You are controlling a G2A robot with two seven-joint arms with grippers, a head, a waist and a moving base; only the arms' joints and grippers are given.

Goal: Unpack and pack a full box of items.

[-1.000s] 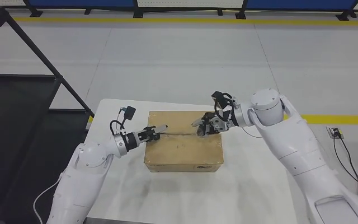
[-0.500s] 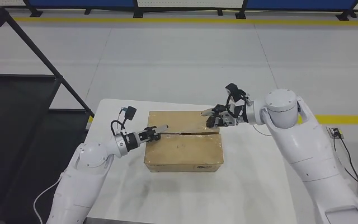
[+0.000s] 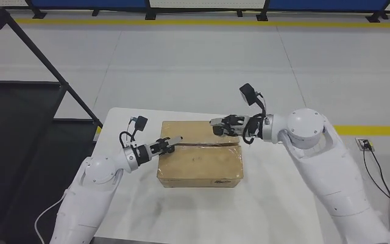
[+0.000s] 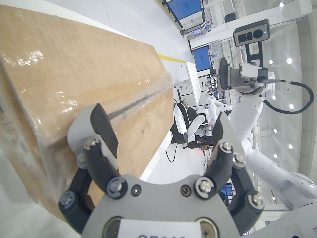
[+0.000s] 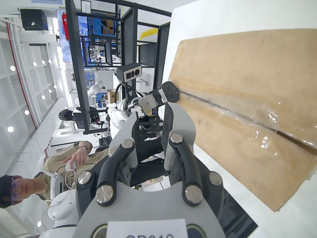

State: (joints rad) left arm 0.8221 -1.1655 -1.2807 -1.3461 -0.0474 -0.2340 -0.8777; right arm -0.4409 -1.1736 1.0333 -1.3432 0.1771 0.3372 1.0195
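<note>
White worktop [image 3: 268,183] is carrying a closed brown cardboard box [image 3: 201,161], and a pale floor with a yellow line is stretching out behind it. The box is lying between the two pincers, with its flaps down. A strip of clear tape [image 4: 148,87] is running along the middle seam of the lid and is shining and wrinkling a little. The left pincer [image 3: 172,142] is hanging at one short end of the box, and the seam is leading straight away from it. Its fingers are standing wide apart and are gripping nothing. One finger [image 4: 104,125] is lying over the box's end just beside the seam, and the other is standing up in the air above the box. The right pincer [image 3: 218,124] is hovering at the far long edge of the lid, and the seam is passing just beside it. Its fingers [image 5: 171,120] are standing only slightly apart and are holding nothing. Whether they are touching the cardboard I cannot tell.
</note>
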